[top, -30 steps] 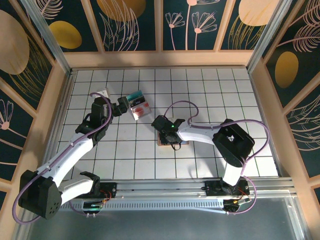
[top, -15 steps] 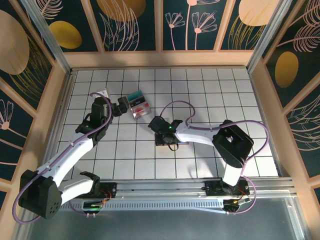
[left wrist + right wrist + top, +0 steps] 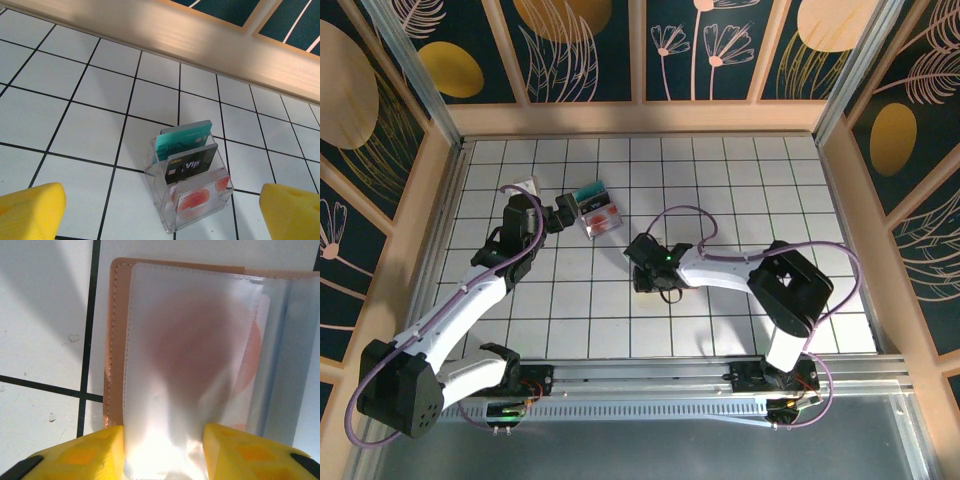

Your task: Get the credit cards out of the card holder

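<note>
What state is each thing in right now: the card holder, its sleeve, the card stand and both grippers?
card holder: open, lying flat on the table.
plastic sleeve: bent up from the holder, gripped at its near end.
right gripper: shut on the plastic sleeve.
clear card stand: upright, three cards standing in its slots.
left gripper: open, empty, facing the stand.

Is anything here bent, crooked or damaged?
Yes: the frosted plastic sleeve of the open card holder is pinched in the right gripper, so it bunches narrow there and bulges away from the holder. No tear is visible. The clear card stand by the left gripper sits upright.
</note>
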`<state>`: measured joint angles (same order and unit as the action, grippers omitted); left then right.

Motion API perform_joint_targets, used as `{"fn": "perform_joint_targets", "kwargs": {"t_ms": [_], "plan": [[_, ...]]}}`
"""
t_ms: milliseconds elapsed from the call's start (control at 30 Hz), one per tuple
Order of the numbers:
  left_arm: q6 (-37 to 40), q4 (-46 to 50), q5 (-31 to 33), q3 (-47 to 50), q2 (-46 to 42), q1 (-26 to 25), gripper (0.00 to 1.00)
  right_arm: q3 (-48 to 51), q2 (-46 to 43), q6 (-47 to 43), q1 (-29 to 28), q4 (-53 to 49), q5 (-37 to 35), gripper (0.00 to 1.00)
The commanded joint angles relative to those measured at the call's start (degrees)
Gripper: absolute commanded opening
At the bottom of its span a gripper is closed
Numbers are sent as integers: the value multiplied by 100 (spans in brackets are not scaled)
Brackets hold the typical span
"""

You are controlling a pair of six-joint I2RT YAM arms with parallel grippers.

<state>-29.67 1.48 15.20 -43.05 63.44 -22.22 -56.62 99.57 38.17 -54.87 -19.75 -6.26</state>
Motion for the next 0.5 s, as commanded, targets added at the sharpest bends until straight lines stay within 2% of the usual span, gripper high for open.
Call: {"fn": "perform_joint_targets", "kwargs": {"t_ms": [0, 100, 467], "plan": [[-3, -51, -35, -72, -29, 7, 99, 197, -93, 62, 93, 90, 238, 39], [-3, -34, -45, -93, -42, 3, 99, 155, -103, 33, 98, -17, 118, 33], [103, -132, -330, -42, -47, -15, 99, 5, -355, 80, 91, -233, -186, 29]]}}
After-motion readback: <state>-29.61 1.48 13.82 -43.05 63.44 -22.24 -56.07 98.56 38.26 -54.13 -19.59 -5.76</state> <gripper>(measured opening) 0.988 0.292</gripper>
